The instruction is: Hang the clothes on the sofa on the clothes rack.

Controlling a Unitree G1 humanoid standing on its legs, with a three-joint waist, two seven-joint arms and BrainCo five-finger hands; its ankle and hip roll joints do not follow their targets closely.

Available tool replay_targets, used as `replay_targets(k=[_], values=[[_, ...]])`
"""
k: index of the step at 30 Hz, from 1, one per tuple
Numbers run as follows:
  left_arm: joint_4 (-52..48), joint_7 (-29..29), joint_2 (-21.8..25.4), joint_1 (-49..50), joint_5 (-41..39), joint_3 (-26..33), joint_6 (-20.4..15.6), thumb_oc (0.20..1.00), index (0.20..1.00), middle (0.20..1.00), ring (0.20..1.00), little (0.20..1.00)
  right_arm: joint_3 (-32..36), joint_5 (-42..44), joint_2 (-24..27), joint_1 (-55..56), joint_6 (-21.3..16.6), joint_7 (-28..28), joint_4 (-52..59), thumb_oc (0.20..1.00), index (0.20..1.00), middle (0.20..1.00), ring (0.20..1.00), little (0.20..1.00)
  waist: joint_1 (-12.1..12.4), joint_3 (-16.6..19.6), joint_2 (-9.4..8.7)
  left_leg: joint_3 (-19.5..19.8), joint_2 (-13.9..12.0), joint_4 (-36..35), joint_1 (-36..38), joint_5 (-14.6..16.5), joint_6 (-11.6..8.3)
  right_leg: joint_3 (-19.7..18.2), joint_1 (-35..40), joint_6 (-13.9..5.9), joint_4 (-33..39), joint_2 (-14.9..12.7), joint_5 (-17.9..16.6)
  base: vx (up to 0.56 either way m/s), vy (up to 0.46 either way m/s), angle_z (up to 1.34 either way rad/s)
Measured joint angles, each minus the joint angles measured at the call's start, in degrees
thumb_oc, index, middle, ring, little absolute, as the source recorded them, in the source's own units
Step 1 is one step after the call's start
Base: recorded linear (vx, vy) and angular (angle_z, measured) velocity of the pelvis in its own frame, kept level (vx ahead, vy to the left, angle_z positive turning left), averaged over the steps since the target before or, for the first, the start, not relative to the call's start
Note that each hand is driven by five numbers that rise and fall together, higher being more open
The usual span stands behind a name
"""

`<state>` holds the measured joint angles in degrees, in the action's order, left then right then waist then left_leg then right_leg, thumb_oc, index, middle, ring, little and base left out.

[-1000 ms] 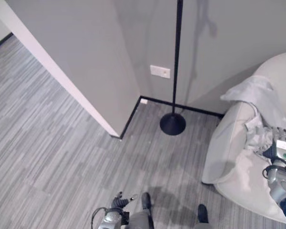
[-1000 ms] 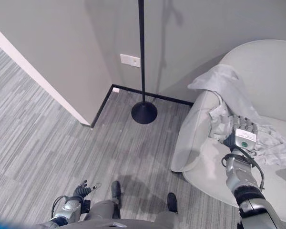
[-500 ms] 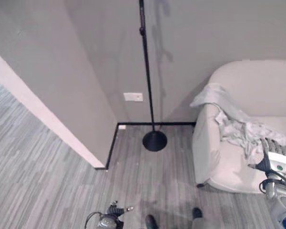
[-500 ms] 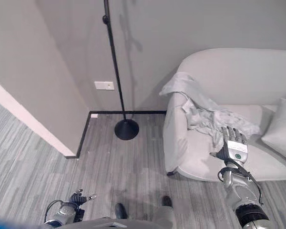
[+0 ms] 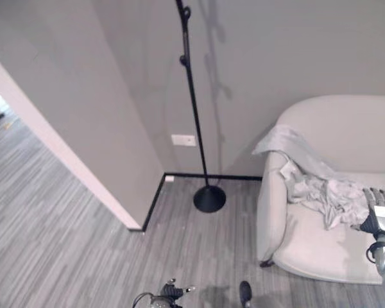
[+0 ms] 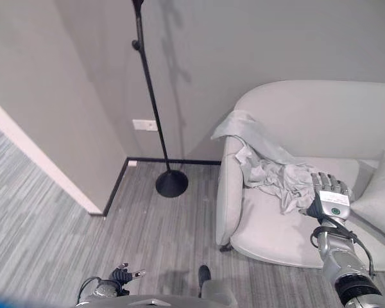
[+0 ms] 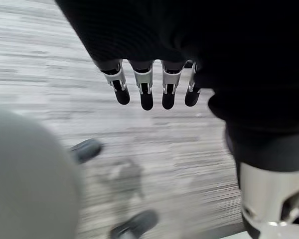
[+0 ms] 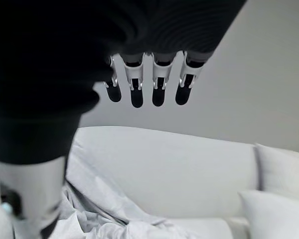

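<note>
Lying crumpled on the sofa [image 6: 295, 237], the grey clothes [image 6: 269, 173] drape over its left armrest and spread across the seat cushion toward the middle. One fold hangs over the top of the armrest and runs down the backrest side; the rest bunches in wrinkles on the seat. The right hand [image 6: 328, 196] hovers at the near edge of that heap, just beside the cloth, with its fingers [image 8: 158, 82] straight and loosely spread, holding nothing. From the right wrist view the fingers point toward the sofa's backrest, with the cloth [image 8: 99, 219] lying below them and pillows [image 8: 281, 172] at the far end of the seat. A pillow [image 6: 378, 196] also shows beside the right hand in the head view.

The rack [image 6: 151, 102], a thin black pole on a round black base [image 6: 172, 184], stands on the floor in the corner by the wall, well apart from the sofa's left armrest. A white wall plate [image 6: 144, 125] sits on the wall just beside the pole. A grey partition wall [image 6: 45, 96] juts out on the left.

The left hand [image 6: 119, 276] hangs low near the striped grey floor [image 6: 64, 256], far from the clothes, its fingers [image 7: 146, 89] extended and relaxed, empty
</note>
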<state>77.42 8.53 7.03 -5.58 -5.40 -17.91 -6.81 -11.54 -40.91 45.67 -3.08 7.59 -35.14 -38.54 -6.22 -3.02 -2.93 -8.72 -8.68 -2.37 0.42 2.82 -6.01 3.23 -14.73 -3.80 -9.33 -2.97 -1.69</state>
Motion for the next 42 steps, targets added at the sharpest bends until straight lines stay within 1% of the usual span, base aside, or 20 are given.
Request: replay_targets(k=[2, 5, 9, 13, 15, 16, 17, 19, 20, 22, 24, 25, 26, 30, 33, 36, 37, 38, 39, 42], values=[[-0.63, 0.09, -0.16, -0.26, -0.04, -1.19, -0.23, 1.0, 1.0, 1.0, 1.0, 1.0, -2.03, 2.58, 0.06, -4.68, -1.83, -1.06, -5.57, 1.0, 1.0, 1.0, 1.0, 1.0, 1.44, -0.32, 0.33, 0.13, -1.32, 8.31, 0.84, 0.77, -0.47, 1.5, -0.75, 0.01, -0.67, 0.05, 0.05, 0.0, -0.151, 0.62], [-2.11, 0.26, -0.39, -1.77, -0.66, -2.74, -0.85, 1.0, 1.0, 1.0, 1.0, 1.0, -3.86, 7.37, 0.32, -8.31, -3.02, -1.92, -12.38, 1.0, 1.0, 1.0, 1.0, 1.0, 1.92, -0.29, 3.03, 0.09, -2.14, 5.37, 1.08, 1.99, -1.11, 4.14, -4.18, 0.24, -3.76, -0.21, 0.14, -0.06, -0.06, 0.44], [-2.83, 0.76, 2.0, -2.5, -1.38, -4.6, -1.7, 1.0, 1.0, 1.0, 1.0, 1.0, -8.11, 12.76, -1.48, -14.06, -5.16, -2.14, -18.7, 1.0, 1.0, 1.0, 1.0, 1.0, 3.16, -0.83, 2.53, 1.8, 0.06, -3.13, -1.07, 1.84, -0.95, 4.08, -10.47, -1.6, -6.14, -2.64, 1.6, -0.01, -0.006, 0.46], [-3.15, 1.41, 1.73, -2.46, -3.44, -4.99, -1.82, 1.0, 1.0, 1.0, 1.0, 1.0, -9.8, 14.98, -1.5, -18.7, -5.28, -2.65, -18.15, 1.0, 1.0, 1.0, 1.0, 1.0, 4.54, -1.6, 4.06, 1.58, -0.27, 1.47, -0.1, 1.93, -0.16, 5.02, -11.25, -1.7, -3.23, -0.91, 1.6, 0.04, 0.013, 0.08], [-6.77, 2.38, 2.95, -2.53, -3.49, -6.2, -2.55, 1.0, 1.0, 1.0, 1.0, 1.0, -10.24, 14.93, -1.74, -19.13, -5.31, -3.26, -16.21, 1.0, 1.0, 1.0, 1.0, 1.0, 5.2, -2.26, 3.56, 1.29, -1.07, 0.06, -3.68, 1.35, 0.23, 1.51, -21.35, 2.7, -27.14, -2.04, 7.7, 0.07, 0.022, 0.53], [-7.02, 2.31, 3.82, -2.65, -3.44, -6.75, -2.58, 1.0, 1.0, 1.0, 1.0, 1.0, -10.16, 14.91, -1.79, -18.18, -5.08, -3.24, -16.08, 1.0, 1.0, 1.0, 1.0, 1.0, 3.93, -2.1, 1.89, 1.99, 0.13, -1.61, -2.63, 1.5, -0.49, 0.2, -18.65, -1.16, -25.1, -4.23, 11.53, 0.07, -0.004, 0.9], [-6.63, 2.47, 3.47, -2.4, -3.6, -6.69, -2.43, 1.0, 1.0, 1.0, 1.0, 1.0, -10.07, 14.8, -1.57, -17.97, -5.15, -3.11, -16.4, 1.0, 1.0, 1.0, 1.0, 1.0, 4.12, -2.18, 1.85, 1.72, -0.29, -2.7, -1.91, 1.15, -1.16, 0.86, -16.52, 1.68, -21.04, -4.05, 8.94, 0.09, -0.022, 0.55], [-8.24, 2.3, 2.59, -0.88, -3.52, -6.62, -1.98, 1.0, 1.0, 1.0, 1.0, 1.0, -10.52, 13.79, -1.87, -17.4, -5.04, -2.86, -13.99, 1.0, 1.0, 1.0, 1.0, 1.0, 5.69, -2.63, 4.31, 1.54, -2.62, -1.1, -0.23, -0.54, -0.9, 0.84, -12.07, -1.59, -12.52, 0.44, 7.15, 0.06, -0.107, -0.19], [-9.13, 2.31, 2.61, -0.35, -3.53, -6.53, -2.19, 1.0, 1.0, 1.0, 1.0, 1.0, -10.74, 13.24, -1.88, -17.09, -5.36, -2.8, -12.84, 1.0, 1.0, 1.0, 1.0, 1.0, 6.34, -2.72, 4.52, 1.5, -2.39, 1.5, 0.63, -1.29, -0.52, 1.05, -10.81, -1.08, -10.22, 1.08, 6.8, 0.06, -0.134, -0.3], [-17.72, 2.29, 5.78, -0.4, -5.17, -5.25, -3.01, 1.0, 1.0, 1.0, 1.0, 1.0, -9.81, 11.5, -2.82, -14.87, -5.31, -2.84, -9.82, 1.0, 1.0, 1.0, 1.0, 1.0, 6.54, -5.93, 0.46, 4.84, -0.72, 15.75, -3.24, -1.49, -2.03, 0.59, -6.73, 7.26, -11.34, 1.11, 4.8, 0.13, -0.103, -0.04], [-21.67, 2.18, 5.32, 0.69, -7.45, -5.02, -2.93, 1.0, 1.0, 1.0, 1.0, 1.0, -10.27, 11.3, -4.33, -14.96, -4.91, -3.03, -9.61, 1.0, 1.0, 1.0, 1.0, 1.0, 7.75, -5.88, 1.21, 8.17, -0.52, 22.89, -6.16, -4.7, 0.2, -0.78, -2.32, 4.49, -2.43, 4.44, 4.64, 0.17, -0.041, -0.58], [-29.35, 2.03, 4.44, 2.07, -10.93, -4.61, -4.25, 1.0, 1.0, 1.0, 1.0, 1.0, -10.59, 9.83, -3.67, -13.85, -4.42, -3.0, -8.32, 1.0, 1.0, 1.0, 1.0, 1.0, 9.3, -5.98, 1.91, 11.48, -3.09, 26.37, -11.73, -5.9, 0.4, -1.05, -3.85, 4.84, -12.88, 3.19, 9.61, 0.24, 0.061, -0.67], [-30.7, 1.58, 4.13, 1.47, -12.56, -4.8, -4.56, 1.0, 1.0, 1.0, 1.0, 1.0, -9.81, 9.47, -3.3, -13.03, -3.98, -2.98, -7.51, 1.0, 1.0, 1.0, 1.0, 1.0, 8.68, -6.74, 0.01, 10.95, -2.55, 24.49, -12.16, -4.7, -1.24, -0.55, -2.66, 7.02, -12.41, -0.11, 9.34, 0.32, 0.115, -0.4], [-37.82, -1.38, 3.61, -0.35, -15.82, -13.92, -4.49, 1.0, 1.0, 1.0, 1.0, 1.0, -7.63, 9.54, -2.68, -11.7, -1.74, -3.27, -9.37, 1.0, 1.0, 1.0, 1.0, 1.0, 6.3, -6.83, 2.82, 10.93, -1.79, -3.72, -12.55, -4.97, -2.08, -0.26, 1.13, 2.06, -1.44, 1.38, 7.55, 0.3, 0.255, 0.03], [-35.32, -2.18, 2.45, -3.76, -15.69, -14.47, -5.39, 1.0, 1.0, 1.0, 1.0, 1.0, -7.36, 9.61, -2.31, -14.2, -1.71, -3.63, -9.57, 1.0, 1.0, 1.0, 1.0, 1.0, 8.31, -7.99, 3.82, 17.38, -3.02, -3.2, -16.71, -4.21, -3.37, -1.69, -2.45, 5.66, -8.09, 4.17, 6.1, 0.34, 0.352, -0.79], [-34.2, -1.8, 3.26, -3.71, -14.18, -14.92, -5.07, 1.0, 1.0, 1.0, 1.0, 1.0, -7.9, 9.41, -3.07, -13.91, -1.55, -3.86, -10.0, 1.0, 1.0, 1.0, 1.0, 1.0, 8.05, -8.63, 2.35, 12.43, 0.28, 1.94, -19.07, -4.45, -2.58, -4.59, -1.29, 4.55, -2.17, 1.67, 6.3, 0.45, 0.517, -0.83], [-33.82, -1.57, 2.12, -3.64, -14.49, -13.99, -4.79, 1.0, 1.0, 1.0, 1.0, 1.0, -9.08, 9.43, -2.93, -14.69, -0.95, -3.46, -11.55, 1.0, 1.0, 1.0, 1.0, 1.0, 9.5, -8.41, 5.01, 9.22, -0.29, 9.6, -19.89, -1.87, -2.3, -8.07, -0.9, 0.7, -0.94, 2.3, 9.22, 0.32, 0.406, -1.41], [-34.36, -1.54, 2.1, -3.22, -14.71, -12.97, -4.97, 1.0, 1.0, 1.0, 1.0, 1.0, -8.91, 9.44, -3.3, -14.55, -0.04, -3.09, -11.31, 1.0, 1.0, 1.0, 1.0, 1.0, 9.33, -8.42, 5.14, 9.64, -0.72, 12.54, -19.82, -0.35, -2.93, -8.13, -3.31, 3.19, -8.7, 2.17, 10.1, 0.32, 0.377, -1.23], [-34.92, -1.45, 3.15, -2.84, -14.77, -10.91, -5.04, 1.0, 1.0, 1.0, 1.0, 1.0, -8.65, 9.4, -4.8, -13.54, 0.78, -2.92, -9.56, 1.0, 1.0, 1.0, 1.0, 1.0, 8.1, -7.83, 3.74, 10.0, 0.48, 11.78, -17.53, -1.66, -1.03, -7.79, -3.07, -0.9, -10.92, -2.17, 9.4, 0.21, 0.2, -0.76], [-34.79, -0.87, 4.84, -2.6, -14.78, -7.39, -5.24, 1.0, 1.0, 1.0, 1.0, 1.0, -8.67, 9.57, -7.89, -11.83, 1.59, -2.84, -6.94, 1.0, 1.0, 1.0, 1.0, 1.0, 8.19, -7.11, 2.46, 7.25, 2.81, 8.1, -15.29, -4.84, 0.71, -9.08, -5.45, -1.41, -9.52, -5.93, 8.76, 0.27, 0.249, -0.84]])
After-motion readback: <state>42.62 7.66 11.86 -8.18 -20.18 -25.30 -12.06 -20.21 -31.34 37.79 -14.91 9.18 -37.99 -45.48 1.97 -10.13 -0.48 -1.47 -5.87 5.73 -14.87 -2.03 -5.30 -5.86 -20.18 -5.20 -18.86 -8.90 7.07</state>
